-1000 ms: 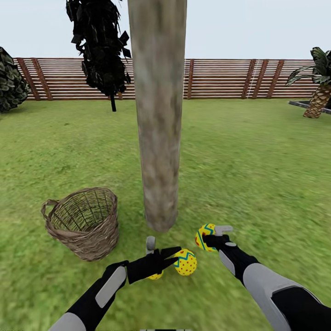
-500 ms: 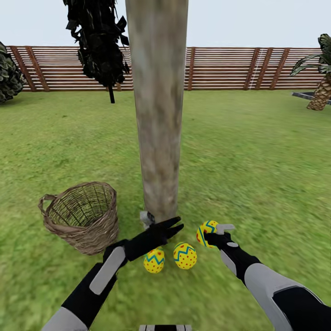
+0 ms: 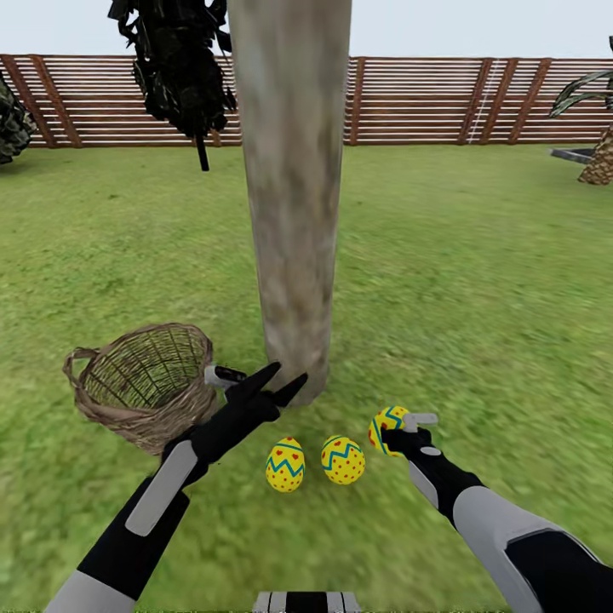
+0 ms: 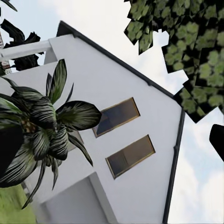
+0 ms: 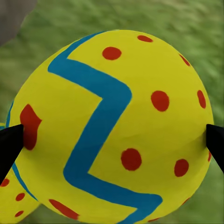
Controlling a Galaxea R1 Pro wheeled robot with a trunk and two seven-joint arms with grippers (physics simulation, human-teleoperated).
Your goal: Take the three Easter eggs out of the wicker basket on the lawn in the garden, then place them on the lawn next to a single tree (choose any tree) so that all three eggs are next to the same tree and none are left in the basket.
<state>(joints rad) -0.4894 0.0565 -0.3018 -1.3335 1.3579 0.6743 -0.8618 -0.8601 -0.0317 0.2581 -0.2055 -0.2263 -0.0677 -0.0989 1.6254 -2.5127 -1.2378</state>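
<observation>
Fingers of the right gripper [image 3: 398,423] squeeze one egg [image 3: 385,428] just above the lawn [image 3: 477,298], as before. The left gripper [image 3: 271,385] is spread wide with nothing in it; it has lifted up toward the tree [image 3: 294,196]. Two eggs [image 3: 285,465] [image 3: 343,460] lie on the grass near the trunk. The wicker basket [image 3: 140,393] sits beside the tree.

The left gripper [image 3: 277,383] rises off the first egg [image 3: 285,465] and swings toward the wicker basket [image 3: 140,383], jaws apart, leaving that egg on the grass before the tree [image 3: 294,196], beside the second egg [image 3: 343,460].
</observation>
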